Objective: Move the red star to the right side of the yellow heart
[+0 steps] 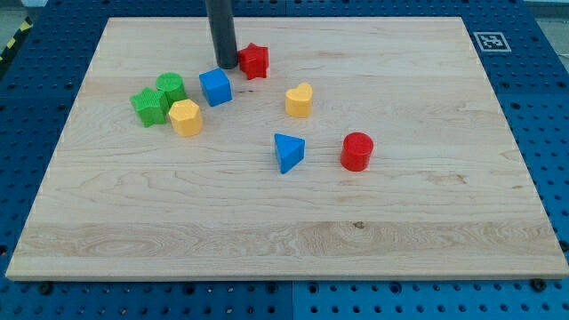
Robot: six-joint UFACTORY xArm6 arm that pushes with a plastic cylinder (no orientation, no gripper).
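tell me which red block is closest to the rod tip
The red star, right beside my tip near the view's top; the red cylinder sits far off toward the lower right.

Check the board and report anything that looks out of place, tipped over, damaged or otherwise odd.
Nothing stands out. All eight blocks sit flat and intact on the wooden board. My tip rests just left of the red star, close or touching. The yellow heart lies below-right of the star, apart from it.
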